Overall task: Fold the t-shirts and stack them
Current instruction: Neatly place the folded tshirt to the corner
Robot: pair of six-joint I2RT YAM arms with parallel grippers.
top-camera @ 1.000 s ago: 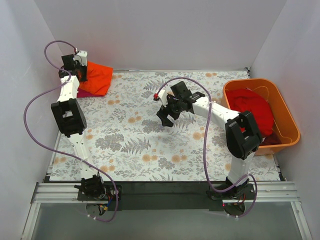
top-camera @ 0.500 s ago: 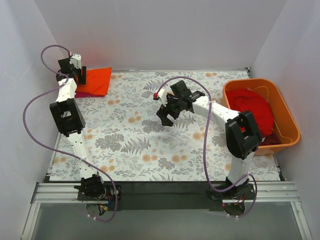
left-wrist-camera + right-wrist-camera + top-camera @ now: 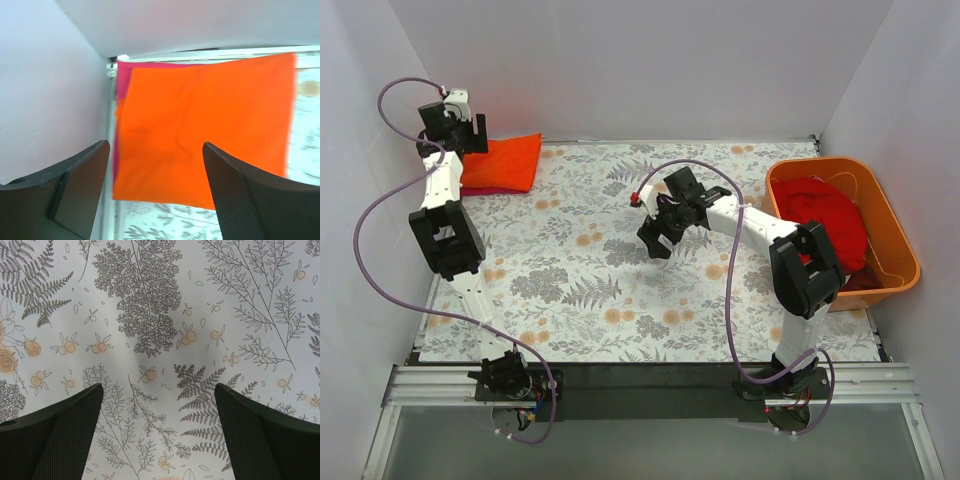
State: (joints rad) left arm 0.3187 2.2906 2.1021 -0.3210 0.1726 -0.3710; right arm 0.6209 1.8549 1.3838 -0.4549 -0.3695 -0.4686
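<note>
The left gripper [image 3: 155, 147] is hanging open and empty over the folded orange shirt [image 3: 200, 125], which is lying on the pink shirt [image 3: 122, 75] in the far-left corner; dipping could snag and unfold it. The right gripper [image 3: 159, 387] is hovering open over the table [image 3: 150, 300]. The red shirt [image 3: 825, 215] is sitting bunched in the tub [image 3: 905, 250], risking a tangled lift.

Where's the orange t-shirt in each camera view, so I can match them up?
Top external: the orange t-shirt lies folded in the table's far left corner.
Left wrist: it fills the middle of the picture.
Right wrist: not in it.
Shared landmark: the magenta-pink shirt peeking out beneath it, in the top external and left wrist views.
</note>
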